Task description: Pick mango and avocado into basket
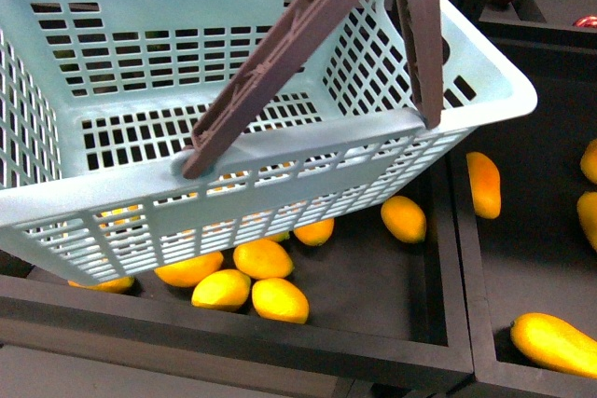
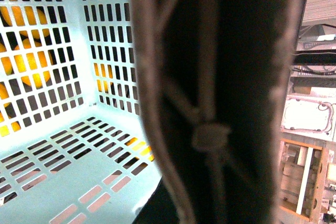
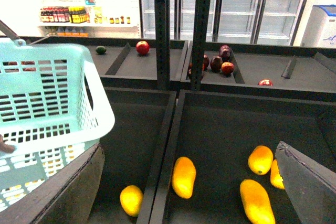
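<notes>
Mango [image 1: 484, 184] in right bin [image 1: 546, 128], just beside divider [image 1: 462, 258], long axis pointing away from robot. Four mangoes there, at least seven in left bin [image 1: 280, 342]. One basket [image 1: 140, 72], empty, tilted over left bin, two handles [image 1: 280, 53] up. One avocado [image 3: 101, 50] on back shelf [image 3: 113, 56]. Right gripper [image 3: 189, 148] spread apart, empty. Left gripper holding basket by handle.

We see the basket [image 1: 308, 157] as pale turquoise plastic, smooth with a soft sheen. Its handles [image 1: 280, 53] are brown plastic, ribbed and matt. The mangoes [image 1: 280, 300] have smooth yellow-orange skin with a slight waxy gloss. The bins [image 1: 233, 337] under them look dark and matt, and we cannot tell their material. The apples [image 3: 142, 48] are glossy red. The right fingers [image 3: 68, 192] look dull grey and matt. The doors [image 3: 236, 3] behind are glass in metal frames.
</notes>
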Robot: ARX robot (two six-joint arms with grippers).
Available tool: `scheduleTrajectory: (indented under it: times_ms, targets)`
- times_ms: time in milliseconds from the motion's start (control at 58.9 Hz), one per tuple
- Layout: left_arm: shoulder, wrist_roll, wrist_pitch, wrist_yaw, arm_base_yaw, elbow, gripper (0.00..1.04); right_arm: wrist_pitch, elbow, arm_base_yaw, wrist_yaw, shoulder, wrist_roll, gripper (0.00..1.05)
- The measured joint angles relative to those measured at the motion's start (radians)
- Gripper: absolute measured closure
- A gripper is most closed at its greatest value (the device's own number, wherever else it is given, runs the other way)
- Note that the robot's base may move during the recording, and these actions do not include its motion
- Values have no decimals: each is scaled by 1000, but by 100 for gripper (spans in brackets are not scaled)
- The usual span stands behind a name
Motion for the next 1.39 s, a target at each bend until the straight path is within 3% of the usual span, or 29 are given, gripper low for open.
scheduleTrajectory:
  times_ms: [255,561,680,731,934,1019,1223,1393]
  targets:
    - [18,24,9,-1,-68,42,100,0,0,0,0,0,0,8]
    - [19,25,8,-5,-74,42,100,-2,1,0,-3,2,3,8]
    - [19,24,8,-5,-68,42,100,-307,145,-97,-162,223,80,8]
    - [19,25,8,-5,-69,42,100,-327,169,-153,-197,312,85,8]
    - [19,23,8,-3,-70,42,100,-50,249,-443,-339,705,59,8]
    - [19,26,8,-4,-70,42,100,81,306,-513,-350,883,31,8]
    - [19,25,8,-3,-70,42,100,457,488,-551,-273,1482,-186,8]
    - [19,24,8,-3,-70,42,100,512,679,-538,-189,1860,-306,8]
